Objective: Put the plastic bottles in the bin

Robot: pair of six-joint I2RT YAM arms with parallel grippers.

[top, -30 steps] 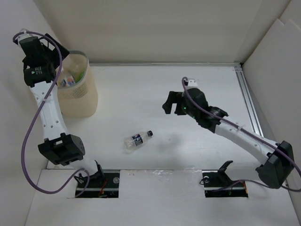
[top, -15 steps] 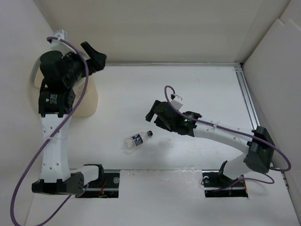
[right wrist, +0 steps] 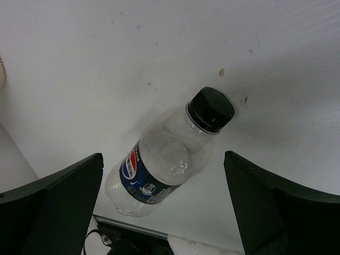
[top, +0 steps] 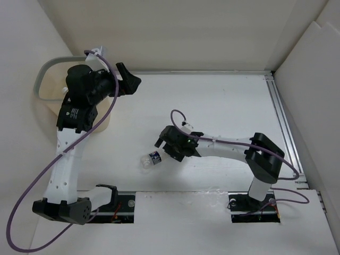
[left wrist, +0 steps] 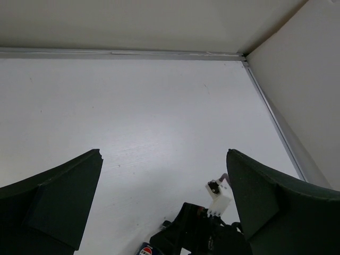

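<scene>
One clear plastic bottle (top: 149, 159) with a blue label and dark cap lies on its side on the white table. In the right wrist view the bottle (right wrist: 164, 159) lies between my open right fingers, apart from both. My right gripper (top: 161, 143) (right wrist: 163, 156) hangs low over its cap end. The beige bin (top: 47, 68) with a grey rim stands at the far left, largely hidden behind my left arm; its contents are hidden. My left gripper (top: 130, 82) (left wrist: 163, 154) is open and empty, held high to the right of the bin.
White walls enclose the table on three sides. A metal rail (top: 281, 111) runs along the right edge. The left wrist view looks down on the right gripper's wrist (left wrist: 204, 231) and the bottle's label (left wrist: 143, 249).
My left arm has swung right, away from above the bin. My right gripper has moved left and down until it straddles the bottle. The bottle has stayed in place.
</scene>
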